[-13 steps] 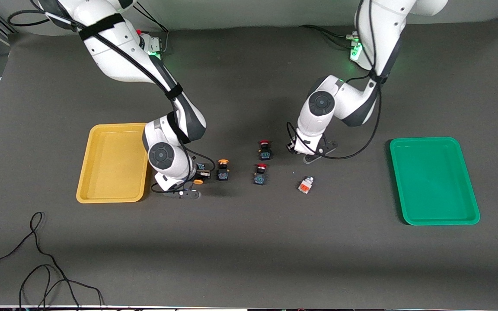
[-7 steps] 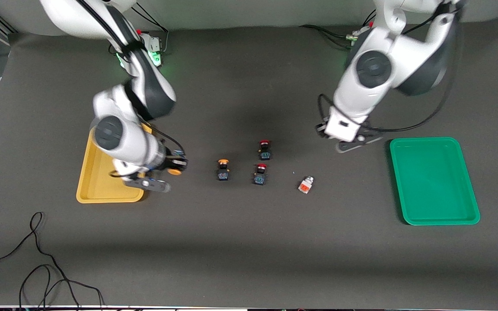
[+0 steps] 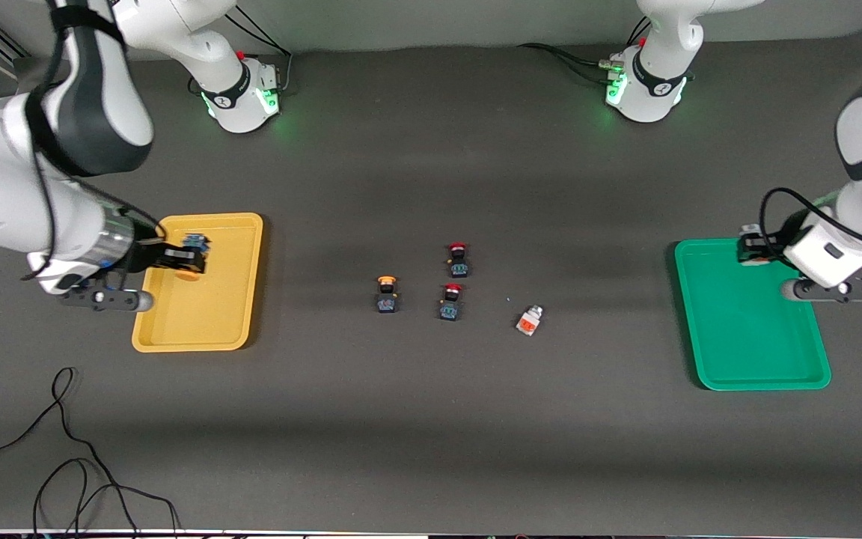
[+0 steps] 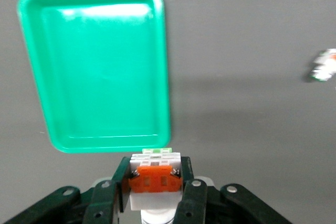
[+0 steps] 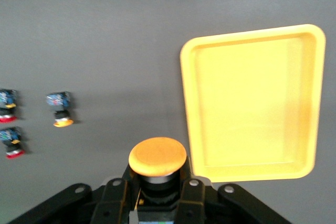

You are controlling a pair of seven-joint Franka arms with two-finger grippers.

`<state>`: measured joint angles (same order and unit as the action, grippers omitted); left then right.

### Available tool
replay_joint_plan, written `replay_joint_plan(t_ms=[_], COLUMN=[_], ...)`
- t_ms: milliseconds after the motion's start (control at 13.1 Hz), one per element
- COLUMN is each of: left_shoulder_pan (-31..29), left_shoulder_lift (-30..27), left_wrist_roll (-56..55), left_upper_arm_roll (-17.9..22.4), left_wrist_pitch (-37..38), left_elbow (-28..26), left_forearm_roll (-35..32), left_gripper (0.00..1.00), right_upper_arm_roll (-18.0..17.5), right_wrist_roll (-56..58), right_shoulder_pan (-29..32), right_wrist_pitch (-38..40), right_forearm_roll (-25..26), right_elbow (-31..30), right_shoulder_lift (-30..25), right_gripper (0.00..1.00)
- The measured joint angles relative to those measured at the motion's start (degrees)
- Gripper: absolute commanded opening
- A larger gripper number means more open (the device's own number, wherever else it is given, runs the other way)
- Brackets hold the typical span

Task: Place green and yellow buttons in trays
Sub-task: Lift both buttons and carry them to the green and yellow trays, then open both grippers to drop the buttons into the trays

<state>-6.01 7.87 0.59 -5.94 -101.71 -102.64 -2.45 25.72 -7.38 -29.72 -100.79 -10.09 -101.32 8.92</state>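
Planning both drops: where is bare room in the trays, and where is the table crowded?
Both are bare inside: the shallow yellow plastic tray under the right gripper holding a yellow-capped black button, and the shallow green plastic tray under the left gripper holding an orange-faced white button. Crowding is mid-table: yellow-capped button, two red-capped buttons, orange-faced white button.

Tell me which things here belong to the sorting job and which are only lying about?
Job: yellow tray, green tray, held yellow-capped button, held white button, loose yellow-capped button, loose white button.
Lying about: two red-capped buttons, black cable.
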Motion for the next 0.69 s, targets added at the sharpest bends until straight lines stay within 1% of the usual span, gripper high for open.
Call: replay_joint_plan(t_ms=[153, 229, 382, 610, 687], left_shoulder_pan=[-0.1, -0.1, -0.6, -2.8, -3.2], left_shoulder_lift=[4.1, 6.8, 13.1, 21.3, 23.0], left_wrist_roll=[0.0, 0.0, -0.1, 0.0, 0.0], left_upper_arm_roll=[-0.4, -0.5, -0.1, 0.1, 0.1], left_wrist_pitch=[-4.3, -6.8, -13.0, -19.6, -20.6], left_elbow=[-0.2, -0.4, -0.5, -0.5, -0.5], left_forearm_roll=[-1.6, -2.3, -3.7, -4.0, -4.0], left_gripper=[0.31, 0.32, 0.33, 0.34, 0.39], right_upper_arm_roll=[2.9, 3.6, 4.0, 3.9, 3.9], right_wrist_roll=[4.9, 6.3, 7.8, 9.7, 10.6], right_shoulder_pan=[0.1, 0.1, 0.0, -0.4, -0.5], right_wrist_pitch=[-1.1, -2.7, -7.3, -18.8, -22.7], right_forearm_roll=[0.0, 0.0, 0.0, 0.0, 0.0], right_elbow=[-3.3, -5.3, -10.1, -19.1, -21.7], right_shoulder_lift=[0.2, 0.3, 0.4, 1.2, 1.8], right_gripper=[0.0, 0.0, 0.0, 0.0, 0.0])
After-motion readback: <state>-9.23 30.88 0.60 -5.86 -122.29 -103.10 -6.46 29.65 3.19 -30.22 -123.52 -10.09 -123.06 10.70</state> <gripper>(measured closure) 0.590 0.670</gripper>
